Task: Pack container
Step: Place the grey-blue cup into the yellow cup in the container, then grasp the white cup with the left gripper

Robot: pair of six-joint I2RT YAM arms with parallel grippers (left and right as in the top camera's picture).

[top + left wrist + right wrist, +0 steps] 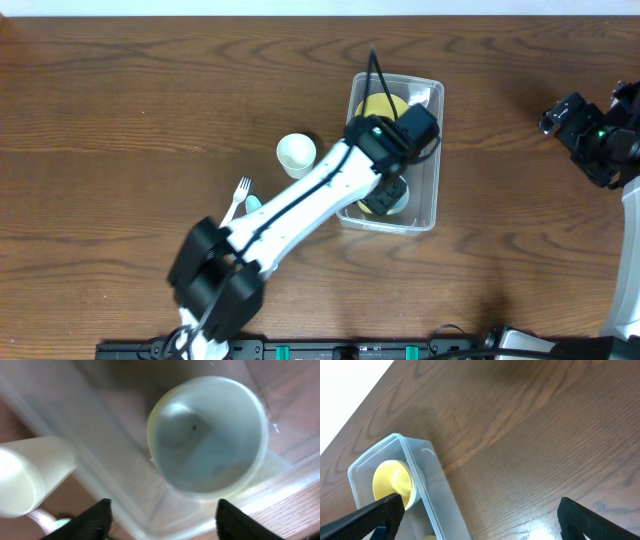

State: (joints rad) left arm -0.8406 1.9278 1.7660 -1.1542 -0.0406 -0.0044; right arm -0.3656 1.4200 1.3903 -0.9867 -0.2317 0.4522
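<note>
Hovering over the near end of the container, the left gripper points straight down into it, which fits placing or fetching an item there. The container, a clear rectangular tub, sits right of centre on the wooden table, long axis running away from the robot base. A yellow bowl lies at the tub's far end; the right wrist view shows it upright near the end wall. Only a light reflection shows in the far right corner. In the left wrist view a pale round bowl sits open side up on the tub floor in a corner. Left gripper: jaws spread wide and clear of the bowl. It holds nothing and I see no contact. Judgement: the bowl counts as packed, and the wide opening suits a release as well as an approach; I cannot tell which. A white cup stands outside, just beside the tub's left wall, with a white fork further left, both not yet packed. Right gripper is parked well apart at the table's right edge; jaws wide in its own view, nothing between them.
</note>
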